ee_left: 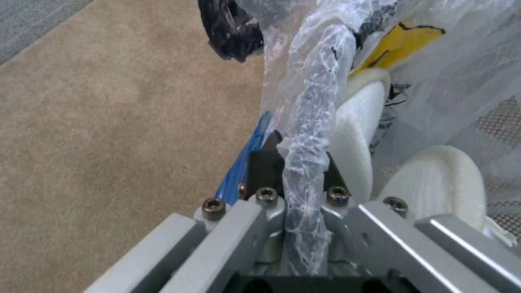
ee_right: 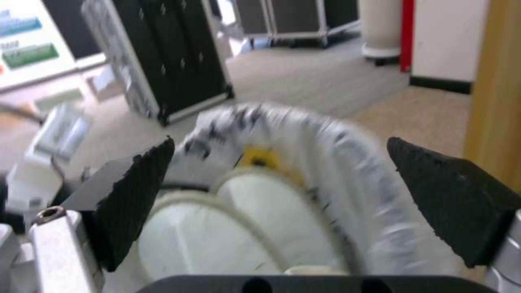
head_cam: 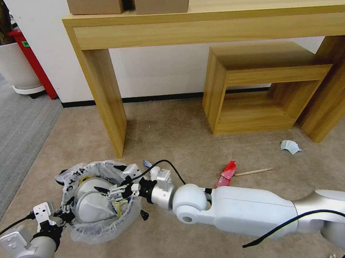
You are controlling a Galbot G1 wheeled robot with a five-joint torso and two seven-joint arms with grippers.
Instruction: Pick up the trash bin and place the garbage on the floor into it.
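The left gripper [head_cam: 65, 215] pinches the bagged rim of the trash bin [head_cam: 83, 232] and holds it just above the floor [head_cam: 172, 133]; the right gripper [head_cam: 106, 192] hangs over the bin's mouth with its fingers [ee_right: 138, 195] spread and nothing between them. To do this step well, the right arm should probably rise straight out without catching the bag, while the left keeps the rim level so nothing spills. Inside the bin lie two white slippers [head_cam: 92, 204] side by side, with something yellow behind them. On the floor near the wooden table, well apart from the bin, wait a red wrapper [head_cam: 225, 173], a wooden stick [head_cam: 254, 172] and a pale blue mask [head_cam: 290, 146].
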